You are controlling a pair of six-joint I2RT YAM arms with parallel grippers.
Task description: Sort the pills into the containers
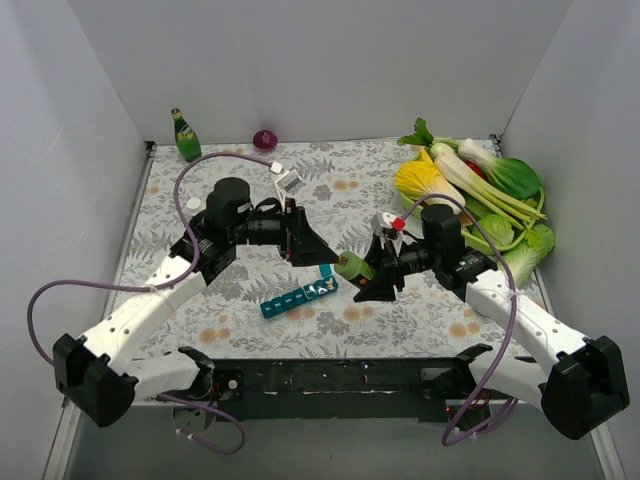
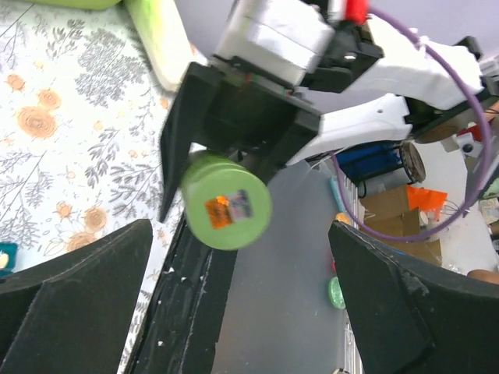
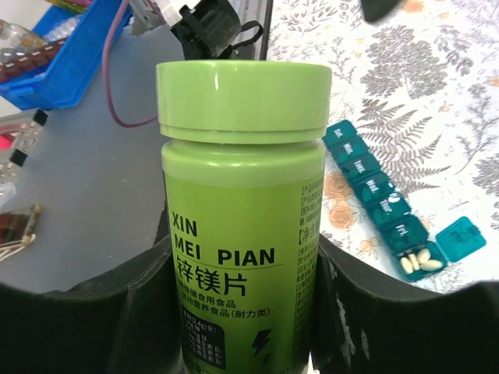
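My right gripper [image 1: 368, 274] is shut on a small green jar [image 1: 351, 266] with a closed green lid and holds it tilted above the table. In the right wrist view the jar [image 3: 242, 210] fills the space between my fingers [image 3: 366, 312]. The teal pill organizer strip [image 1: 297, 298] lies on the table below it. Its end compartment is open, with white pills [image 3: 418, 261] inside; the other lids [image 3: 366, 173] are closed. My left gripper [image 1: 318, 250] is open and empty, facing the jar's lid [image 2: 226, 201] just short of it.
A green glass bottle [image 1: 186, 135] and a purple onion [image 1: 264, 139] stand at the back wall. A pile of leafy vegetables [image 1: 490, 190] fills the back right. The table's front edge [image 2: 187, 304] is nearer to me than the jar.
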